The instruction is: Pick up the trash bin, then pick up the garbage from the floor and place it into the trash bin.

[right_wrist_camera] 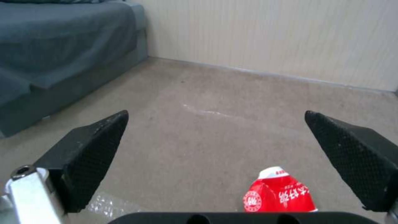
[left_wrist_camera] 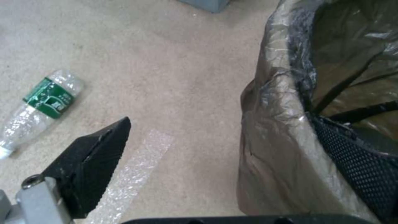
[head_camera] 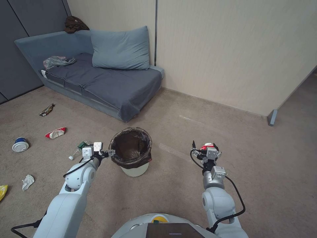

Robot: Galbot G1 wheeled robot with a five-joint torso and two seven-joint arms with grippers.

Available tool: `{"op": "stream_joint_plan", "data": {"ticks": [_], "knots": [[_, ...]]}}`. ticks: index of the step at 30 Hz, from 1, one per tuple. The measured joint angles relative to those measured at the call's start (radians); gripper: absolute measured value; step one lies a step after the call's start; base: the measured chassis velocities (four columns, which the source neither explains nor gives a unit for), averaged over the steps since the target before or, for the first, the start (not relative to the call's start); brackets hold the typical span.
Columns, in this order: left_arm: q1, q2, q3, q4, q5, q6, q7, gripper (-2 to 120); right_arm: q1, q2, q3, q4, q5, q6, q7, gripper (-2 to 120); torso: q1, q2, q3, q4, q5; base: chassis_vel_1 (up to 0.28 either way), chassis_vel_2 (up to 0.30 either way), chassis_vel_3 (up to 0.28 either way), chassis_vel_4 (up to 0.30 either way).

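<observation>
The trash bin (head_camera: 133, 170), white with a dark bag over its rim (left_wrist_camera: 282, 102), stands on the floor (head_camera: 165, 191) in front of me. My left gripper (head_camera: 107, 153) is open and straddles the bin's left rim, one finger (left_wrist_camera: 91, 158) outside and the other (left_wrist_camera: 360, 174) inside the bag. To the right, my right gripper (head_camera: 204, 147) is held open well above a crushed red-white cup (right_wrist_camera: 278, 193), which lies on the floor. More garbage lies left: a clear bottle (left_wrist_camera: 39, 105), a second red-white cup (head_camera: 56, 133), a blue-white cup (head_camera: 20, 144), a shiny wrapper (head_camera: 47, 110), crumpled white paper (head_camera: 27, 181).
A grey-blue sofa (head_camera: 99, 76) with a cushion stands against the back wall, left of centre. A partition foot (head_camera: 272, 117) juts out at the right. Pale tape strips (left_wrist_camera: 132, 168) lie on the carpet. A yellow wrapper (head_camera: 2, 191) shows at the far left edge.
</observation>
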Motion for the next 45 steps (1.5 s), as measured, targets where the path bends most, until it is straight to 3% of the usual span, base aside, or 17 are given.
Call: {"op": "stream_joint_plan", "data": {"ticks": [8, 10, 12, 13, 14, 15, 16, 19, 21, 23, 34, 45], "knots": [[0.001, -0.011, 0.01, 0.005, 0.024, -0.001, 0.027, 100, 0.002, 0.0, -0.003, -0.001, -0.004, 0.002, 0.004, 100, 0.0, 0.0, 0.0, -0.0003, -0.0002, 0.0, 0.0, 0.0, 0.0], [0.004, -0.017, 0.011, 0.004, 0.023, -0.001, 0.033, 91, 0.002, 0.0, -0.004, -0.002, -0.005, 0.002, 0.006, 100, 0.0, 0.0, 0.0, -0.0003, -0.0002, 0.0, 0.0, 0.0, 0.0], [0.004, -0.018, 0.012, 0.003, 0.023, -0.001, 0.035, 89, 0.002, 0.0, -0.004, -0.002, -0.005, 0.002, 0.007, 100, 0.0, 0.0, 0.0, -0.0003, -0.0004, 0.0, 0.0, 0.0, 0.0], [0.006, -0.019, 0.016, 0.005, 0.022, 0.001, 0.041, 83, 0.002, 0.0, -0.005, -0.002, -0.005, 0.002, 0.008, 100, 0.0, 0.0, 0.0, -0.0017, -0.0013, 0.0, 0.0, 0.0, 0.0], [0.009, -0.022, 0.019, 0.008, 0.023, 0.003, 0.041, 77, 0.001, -0.001, -0.004, -0.002, -0.005, 0.002, 0.009, 100, 0.0, 0.0, 0.001, -0.0005, -0.0044, 0.0, 0.0, 0.0, 0.0], [0.008, -0.02, 0.017, 0.008, 0.022, 0.006, 0.046, 72, 0.002, 0.0, -0.002, -0.002, -0.006, 0.002, 0.011, 100, 0.0, 0.0, 0.001, -0.0019, -0.0031, 0.0, 0.0, 0.0, 0.0], [0.009, -0.02, 0.021, 0.007, 0.021, 0.006, 0.05, 68, 0.002, 0.0, -0.002, -0.002, -0.006, 0.002, 0.011, 100, 0.0, 0.0, 0.001, -0.0016, -0.0017, 0.0, 0.0, 0.0, 0.0], [0.011, -0.018, 0.019, 0.004, 0.021, 0.007, 0.054, 57, 0.002, 0.0, -0.001, -0.003, -0.006, 0.002, 0.012, 100, 0.0, 0.0, 0.001, -0.0012, -0.0022, 0.0, 0.0, 0.0, 0.0], [0.012, -0.017, 0.018, 0.003, 0.021, 0.007, 0.055, 57, 0.002, 0.0, -0.001, -0.003, -0.006, 0.002, 0.013, 100, 0.0, 0.0, 0.001, -0.001, -0.0019, 0.0, 0.0, 0.0, 0.0], [0.015, -0.015, 0.016, -0.003, 0.02, 0.008, 0.055, 44, 0.003, 0.0, -0.001, -0.004, -0.006, 0.002, 0.013, 100, 0.0, 0.0, 0.001, -0.0009, -0.0021, 0.0, 0.0, 0.0, 0.0], [0.013, -0.014, 0.01, -0.024, 0.014, 0.006, 0.054, 9, 0.005, 0.0, 0.002, -0.005, -0.007, 0.001, 0.018, 100, 0.0, 0.0, 0.0, -0.001, -0.0014, 0.0, 0.0, 0.0, 0.0], [0.018, -0.015, 0.003, -0.053, 0.02, 0.006, 0.034, 7, 0.006, 0.0, 0.004, -0.005, -0.007, -0.001, 0.02, 100, 0.0, 0.0, 0.0, -0.0005, -0.0012, 0.0, 0.0, 0.0, 0.0]]}}
